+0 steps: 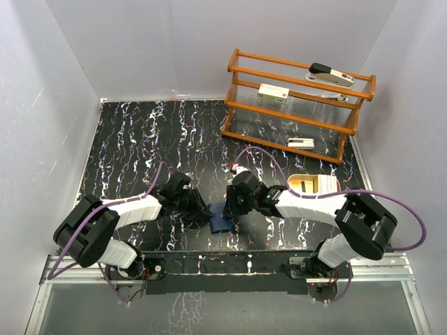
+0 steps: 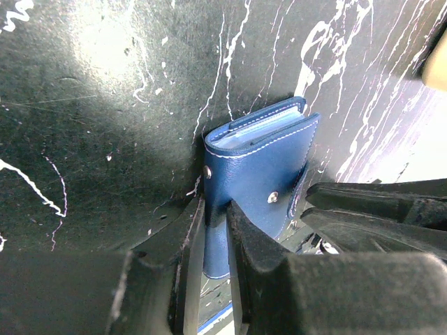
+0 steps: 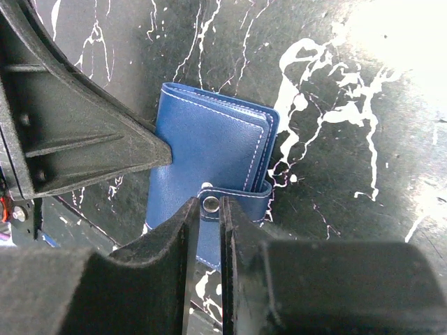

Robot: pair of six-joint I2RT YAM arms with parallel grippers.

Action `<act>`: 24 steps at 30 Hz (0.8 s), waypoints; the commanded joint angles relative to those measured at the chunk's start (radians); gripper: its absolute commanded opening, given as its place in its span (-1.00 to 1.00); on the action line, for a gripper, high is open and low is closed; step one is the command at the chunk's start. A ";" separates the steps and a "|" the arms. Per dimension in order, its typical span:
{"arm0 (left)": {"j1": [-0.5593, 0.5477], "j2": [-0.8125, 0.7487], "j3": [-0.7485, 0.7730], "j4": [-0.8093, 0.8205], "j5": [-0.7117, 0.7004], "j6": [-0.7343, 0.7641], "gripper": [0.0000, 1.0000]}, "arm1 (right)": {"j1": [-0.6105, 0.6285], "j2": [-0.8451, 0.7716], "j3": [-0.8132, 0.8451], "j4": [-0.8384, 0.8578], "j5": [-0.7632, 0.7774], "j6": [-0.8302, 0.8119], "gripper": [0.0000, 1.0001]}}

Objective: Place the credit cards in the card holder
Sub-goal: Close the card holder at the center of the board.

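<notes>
Pinching the card holder point(image 2: 265, 164), both jaws nearly closed.

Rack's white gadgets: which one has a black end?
The top-shelf gadget on the rack, far right. The middle-shelf gadget and bottom-shelf gadget show no black.

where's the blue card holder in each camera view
top external: card holder low centre
left wrist: card holder centre, slightly right
right wrist: card holder centre, slightly left
shared landmark: the black white-streaked table under it
</notes>
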 commanded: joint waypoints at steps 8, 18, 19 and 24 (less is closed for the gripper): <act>-0.006 -0.007 0.016 -0.035 -0.010 0.008 -0.70 | -0.005 0.066 -0.034 0.151 -0.056 0.024 -0.67; -0.006 -0.002 0.020 -0.015 0.005 -0.007 -0.71 | -0.003 0.063 -0.065 0.199 -0.072 0.073 -0.70; -0.006 -0.002 0.020 -0.014 0.004 -0.006 -0.71 | -0.003 0.061 -0.065 0.199 -0.069 0.074 -0.70; -0.005 -0.003 0.017 -0.016 0.002 -0.005 -0.71 | -0.001 0.050 -0.062 0.174 -0.058 0.058 -0.73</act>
